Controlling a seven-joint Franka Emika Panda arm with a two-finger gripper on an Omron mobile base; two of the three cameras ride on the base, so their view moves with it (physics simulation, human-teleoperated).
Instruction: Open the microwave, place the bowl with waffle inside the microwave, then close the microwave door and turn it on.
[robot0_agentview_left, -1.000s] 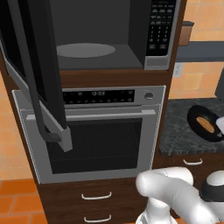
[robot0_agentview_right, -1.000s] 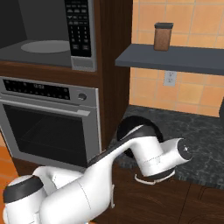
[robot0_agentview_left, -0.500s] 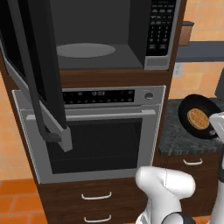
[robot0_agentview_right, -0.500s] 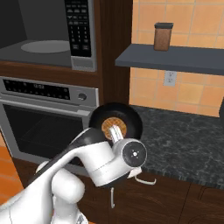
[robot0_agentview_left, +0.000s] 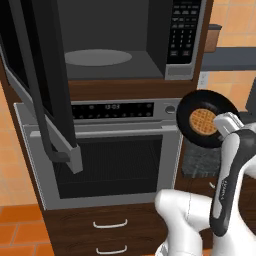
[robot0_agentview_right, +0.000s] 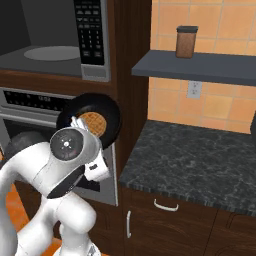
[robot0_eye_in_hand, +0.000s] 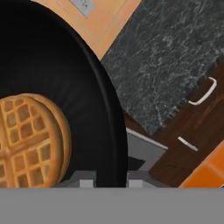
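You have the bowl (robot0_agentview_left: 205, 118) with its waffle (robot0_agentview_left: 202, 121) up in the air, in front of the oven's right edge and below the microwave's keypad (robot0_agentview_left: 179, 35). It is tipped steeply, so its open face turns back toward the base cameras (the waffle sits against the bowl's floor, a little below centre). From the right base camera the bowl (robot0_agentview_right: 95, 121) hangs just left of the dark wood column, with the arm's round white wrist (robot0_agentview_right: 67, 145) directly below it. The gripper (robot0_eye_in_hand: 107, 181) grasps the bowl by its rim: in the hand camera the black rim (robot0_eye_in_hand: 114, 131) runs down between the two fingertips (robot0_eye_in_hand: 86, 183), one on either side of it.

The microwave (robot0_agentview_left: 117, 42) is above and to the left of the bowl, its cavity exposed with the pale round turntable (robot0_agentview_left: 98, 57) lying flat inside. Its door (robot0_agentview_left: 37, 82) stands swung out far to the left, the long black handle (robot0_agentview_left: 35, 85) on its near edge.

Below the microwave sits the silver oven (robot0_agentview_left: 107, 150), shut. To the right lies the dark speckled counter (robot0_agentview_right: 200, 162), well apart from the bowl, and above it a grey shelf (robot0_agentview_right: 200, 67) carries a brown jar (robot0_agentview_right: 185, 42).
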